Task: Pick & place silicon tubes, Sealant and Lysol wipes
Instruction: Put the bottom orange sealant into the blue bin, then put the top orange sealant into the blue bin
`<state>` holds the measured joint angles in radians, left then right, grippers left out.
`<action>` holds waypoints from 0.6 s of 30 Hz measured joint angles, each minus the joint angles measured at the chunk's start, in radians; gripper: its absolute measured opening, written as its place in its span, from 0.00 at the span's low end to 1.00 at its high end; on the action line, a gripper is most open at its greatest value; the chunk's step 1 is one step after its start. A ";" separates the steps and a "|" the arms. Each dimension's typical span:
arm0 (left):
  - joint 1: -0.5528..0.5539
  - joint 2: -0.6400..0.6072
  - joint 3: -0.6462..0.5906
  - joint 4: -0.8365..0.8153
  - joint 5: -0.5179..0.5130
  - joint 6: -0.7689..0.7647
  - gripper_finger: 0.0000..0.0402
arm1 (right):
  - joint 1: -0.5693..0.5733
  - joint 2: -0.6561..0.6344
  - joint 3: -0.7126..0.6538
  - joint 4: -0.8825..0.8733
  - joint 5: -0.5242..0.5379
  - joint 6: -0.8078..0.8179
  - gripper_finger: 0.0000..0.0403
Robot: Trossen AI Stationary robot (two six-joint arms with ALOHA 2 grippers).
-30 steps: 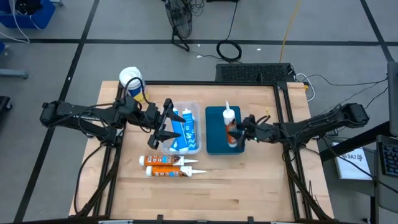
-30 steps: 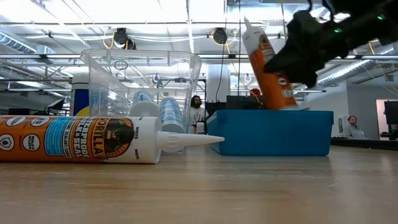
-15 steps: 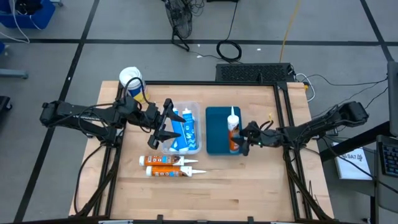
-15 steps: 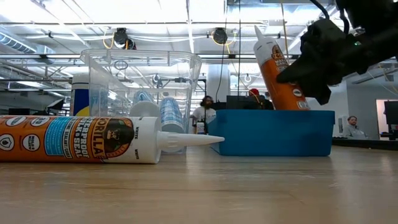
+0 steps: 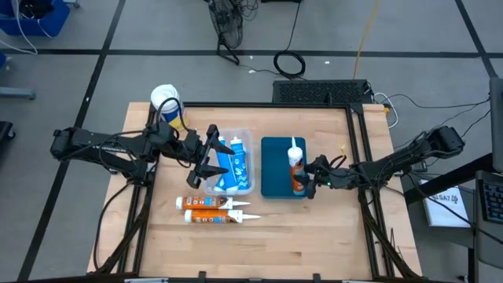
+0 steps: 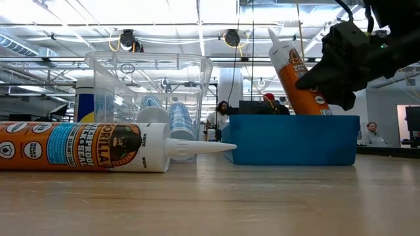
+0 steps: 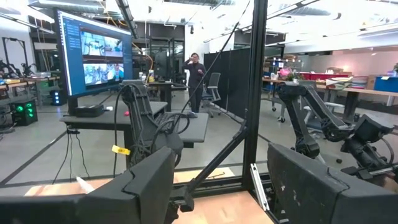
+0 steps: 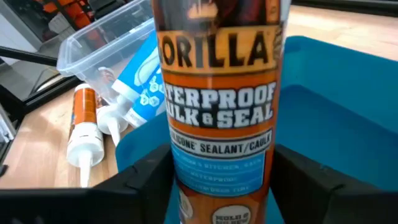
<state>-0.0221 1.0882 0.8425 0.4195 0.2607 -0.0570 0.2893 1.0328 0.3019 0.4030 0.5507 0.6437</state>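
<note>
Nearest the front edge of the light wooden table (image 5: 259,236), two orange sealant cartridges with white nozzles (image 5: 211,209) are laid side by side, nozzles pointed toward the right arm's side; in the low view one of them (image 6: 98,147) is seen lying flat across the foreground. Behind them, a clear plastic rectangular bin (image 5: 233,163) is set, and slim blue silicone tubes (image 5: 236,167) are held inside it. The left gripper (image 5: 206,157) is hung above that bin's near-left edge with its dark fingers (image 7: 143,186) spread apart and nothing between them. Just beside the clear bin, a shallow blue rectangular tray (image 5: 273,169) is placed. Within it, at the side nearest the right arm, a third orange sealant cartridge (image 5: 295,167) is stood nearly upright, leaning slightly, its white nozzle uppermost; its label (image 8: 217,106) fills the right wrist view. The right gripper (image 5: 309,181) is positioned at the lower body of this cartridge, a dark finger (image 8: 146,183) seen on each side of it; whether the cartridge is being squeezed or only flanked cannot be told. Farthest back, at the table's rear left corner, the cylindrical Lysol wipes canister with a round white lid and yellow label (image 5: 167,103) is stood upright, well apart from both grippers.
</note>
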 joint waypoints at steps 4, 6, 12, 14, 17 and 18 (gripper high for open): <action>0.000 0.000 0.000 0.000 0.000 0.000 0.63 | 0.000 -0.001 0.002 0.003 0.001 -0.002 0.64; 0.000 0.000 0.000 0.000 0.000 0.000 0.63 | 0.000 -0.001 0.002 0.000 0.001 -0.003 0.65; 0.000 0.000 0.000 0.000 0.000 0.000 0.63 | 0.000 -0.001 0.002 -0.003 0.003 -0.025 0.63; 0.000 0.000 0.000 0.000 0.000 0.000 0.63 | 0.000 -0.001 0.002 -0.004 0.002 -0.027 0.63; 0.000 0.000 0.000 0.000 0.000 0.000 0.63 | 0.000 0.000 0.002 -0.004 0.001 -0.031 0.61; 0.000 0.000 0.000 0.000 0.000 0.000 0.63 | 0.000 0.000 0.002 -0.005 0.001 -0.031 0.61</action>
<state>-0.0223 1.0882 0.8425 0.4194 0.2607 -0.0569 0.2897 1.0325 0.3035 0.3985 0.5516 0.6128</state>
